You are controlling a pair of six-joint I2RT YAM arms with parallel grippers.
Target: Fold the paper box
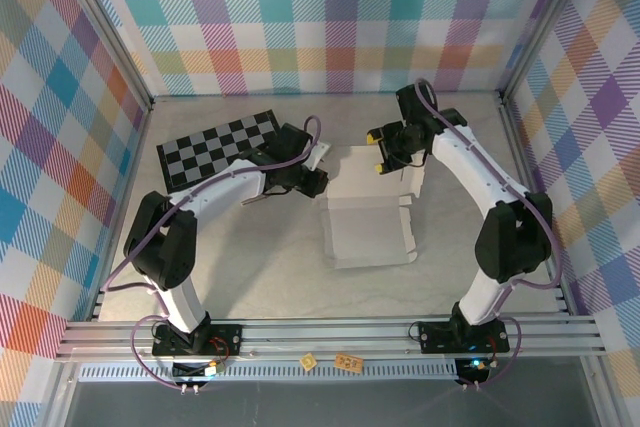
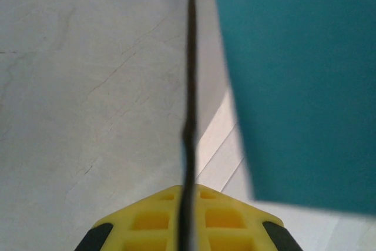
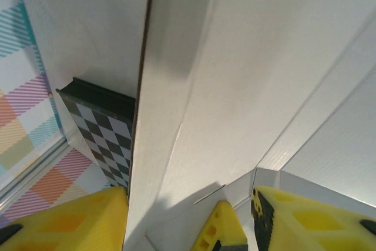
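top external view: paper box (image 1: 365, 229) mid-table, a pincer at each side of its far edge

from above, the checkerboard (image 1: 218, 147) lies on the grey table (image 1: 250, 277) at ten o'clock from the middle, slightly askew. the left arm comes in from seven o'clock, and the left pincer (image 1: 316, 179) sits at the box's ten o'clock corner, beside a small raised flap. the box lies near the table's centre with its whitish inner face up, partly opened out, and a panel stands along its one o'clock side. the right pincer (image 1: 380, 150) hangs at the box's twelve o'clock edge, its arm reaching in from five o'clock. plaid walls (image 1: 330, 17) close the table on three sides.

on the left wrist camera, the left pincer (image 2: 187, 221) is clenched on a thin sheet of the box. the sheet is seen edge-on as a dark line running up to twelve o'clock from between the yellow fingers (image 2: 147, 221). a turquoise outer face of the box (image 2: 299, 86) spans one to four o'clock, and bare table lies at nine o'clock.

on the right wrist camera, the right pincer (image 3: 188, 221) is released, its yellow fingers (image 3: 64, 221) well apart at six o'clock. a white flap (image 3: 176, 86) stands between them, just beside the finger on the picture's left; whether they touch i cannot tell. the checkerboard shows at eight o'clock beyond the flap.
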